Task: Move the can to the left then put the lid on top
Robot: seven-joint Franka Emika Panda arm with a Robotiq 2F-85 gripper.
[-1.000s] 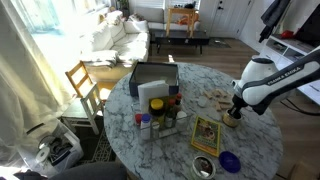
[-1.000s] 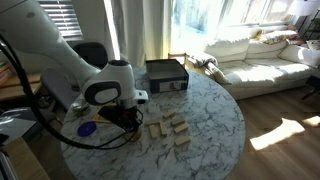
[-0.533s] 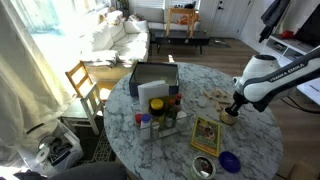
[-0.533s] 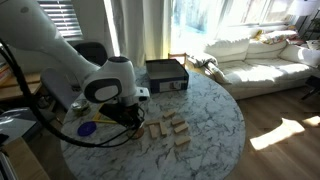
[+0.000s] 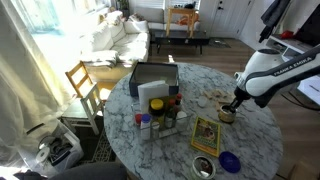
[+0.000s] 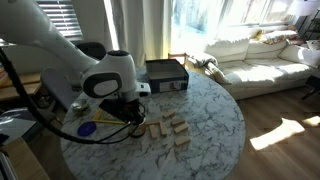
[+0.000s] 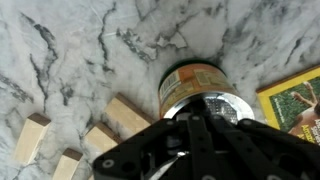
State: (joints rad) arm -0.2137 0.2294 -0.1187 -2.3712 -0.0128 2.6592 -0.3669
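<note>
The can [image 7: 192, 84] is a short round tin with a yellow-brown label and a pale shiny inside. In the wrist view it is just over the marble table [image 7: 90, 50], its rim between my fingers. My gripper [image 7: 200, 112] is shut on the can, low over the table. In an exterior view the gripper [image 5: 233, 108] holds the can [image 5: 227, 116] near the table's edge, beside a yellow-green book [image 5: 206, 135]. In an exterior view the gripper [image 6: 133, 112] hides the can. The green lid is not in view.
Several wooden blocks [image 7: 120, 115] lie close to the can, also seen in both exterior views [image 5: 212, 98] [image 6: 170, 128]. A black box [image 5: 155, 78], jars [image 5: 158, 118], a blue-purple disc [image 5: 229, 160] and a silvery tin [image 5: 203, 167] are on the table.
My gripper has moved up a little from the table with the can in it.
</note>
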